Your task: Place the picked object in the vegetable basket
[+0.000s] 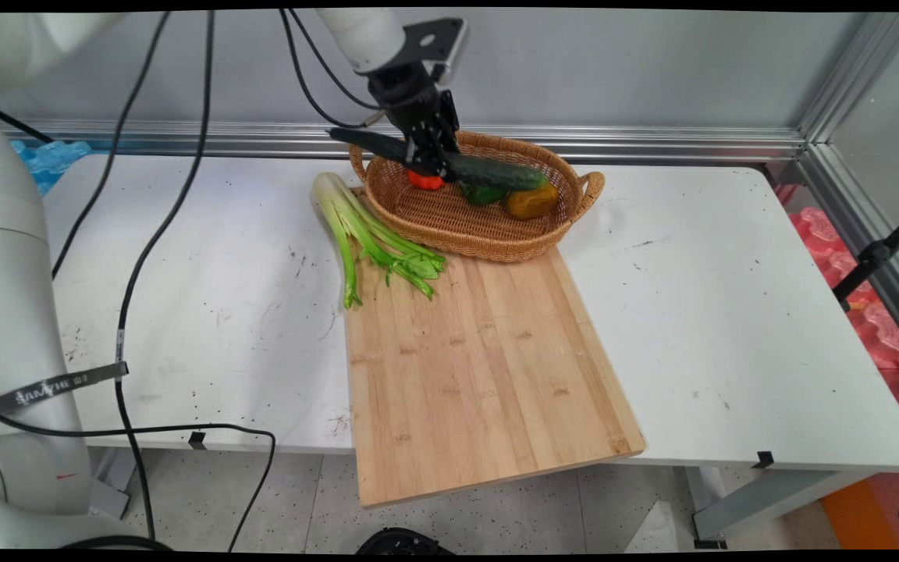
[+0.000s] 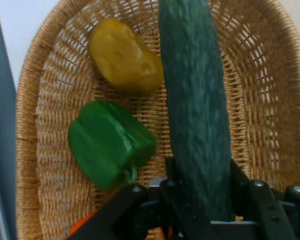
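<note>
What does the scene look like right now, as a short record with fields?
pincer: shut on the long dark green cucumber, held above the basket
basket: oval woven wicker basket with handles, at the table's far side
in basket: yellow bell pepper, green bell pepper, an orange-red item, partly hidden
board: pale wooden cutting board, overhanging the near edge
celery: green celery bunch, leaves on the board

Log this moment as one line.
claw: shut on cucumber | cucumber: above wicker basket | basket: green pepper, yellow pepper
</note>
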Controlling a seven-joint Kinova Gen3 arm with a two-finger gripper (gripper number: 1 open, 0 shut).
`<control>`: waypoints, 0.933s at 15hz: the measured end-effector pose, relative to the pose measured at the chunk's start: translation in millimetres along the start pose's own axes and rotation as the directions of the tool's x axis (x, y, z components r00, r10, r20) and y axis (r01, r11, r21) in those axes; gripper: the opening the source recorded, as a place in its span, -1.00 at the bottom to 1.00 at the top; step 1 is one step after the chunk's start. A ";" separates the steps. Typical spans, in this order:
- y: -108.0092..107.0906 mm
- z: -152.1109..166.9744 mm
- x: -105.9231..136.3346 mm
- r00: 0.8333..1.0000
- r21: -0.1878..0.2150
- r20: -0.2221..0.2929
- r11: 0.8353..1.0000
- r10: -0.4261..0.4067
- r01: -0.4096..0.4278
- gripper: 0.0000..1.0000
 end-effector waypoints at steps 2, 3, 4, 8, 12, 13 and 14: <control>-1.2 16.1 1.8 1.000 -0.005 0.010 1.000 0.001 -0.001 -1.00; -1.7 22.9 3.1 1.000 -0.006 0.014 1.000 0.001 -0.001 -1.00; -2.0 31.3 4.6 1.000 -0.008 0.020 1.000 -0.001 0.001 -1.00; -0.5 55.9 10.3 0.999 -0.014 0.035 1.000 -0.010 0.010 -1.00; 2.5 75.3 15.6 0.999 -0.017 0.044 1.000 -0.020 0.020 -1.00; 2.9 77.5 16.2 0.999 -0.018 0.044 1.000 -0.020 0.021 1.00; 3.4 80.7 17.1 0.999 -0.018 0.045 1.000 -0.021 0.021 1.00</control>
